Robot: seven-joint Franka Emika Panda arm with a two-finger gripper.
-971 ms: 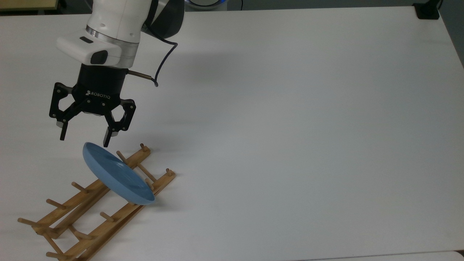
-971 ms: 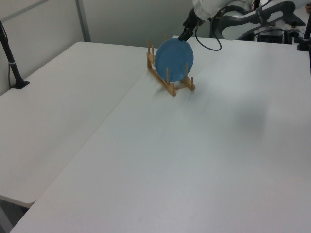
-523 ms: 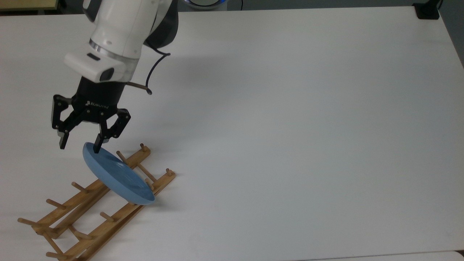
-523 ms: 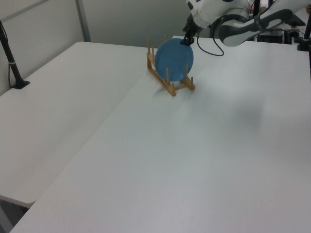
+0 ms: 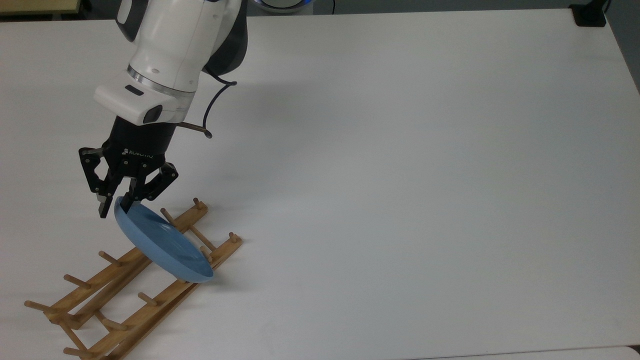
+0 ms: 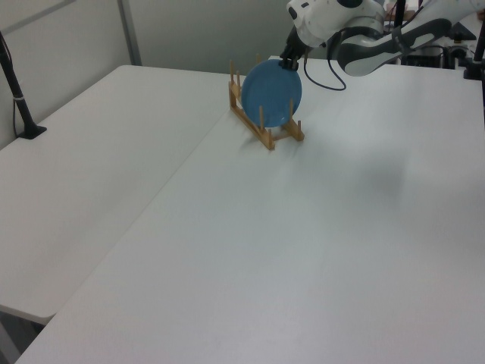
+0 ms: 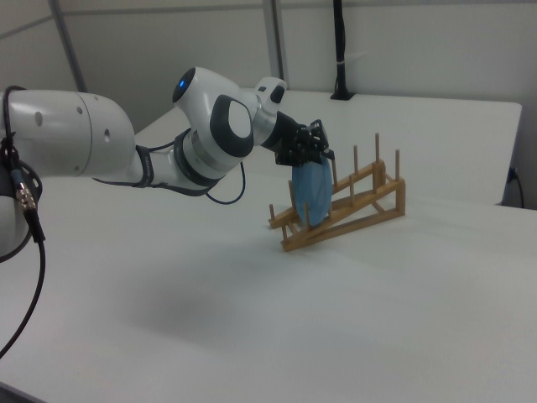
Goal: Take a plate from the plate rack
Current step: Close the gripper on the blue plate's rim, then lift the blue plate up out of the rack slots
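Your gripper [image 5: 113, 206] sits at the plate's [image 5: 162, 241] top edge, its fingers narrowly parted astride the rim, with no firm pinch visible yet. The plate stands on edge between the pegs of the plate rack [image 5: 125, 287] on the worktop [image 5: 400, 175]. By my reading the approach is done; closing and lifting out remain.

White matte table [image 5: 425, 175] spanning the top view, second white table [image 6: 83, 174] abutting it at the left view's left, grey wall panels [image 7: 419, 46] behind, black pole [image 7: 338, 50] upper centre of right view.
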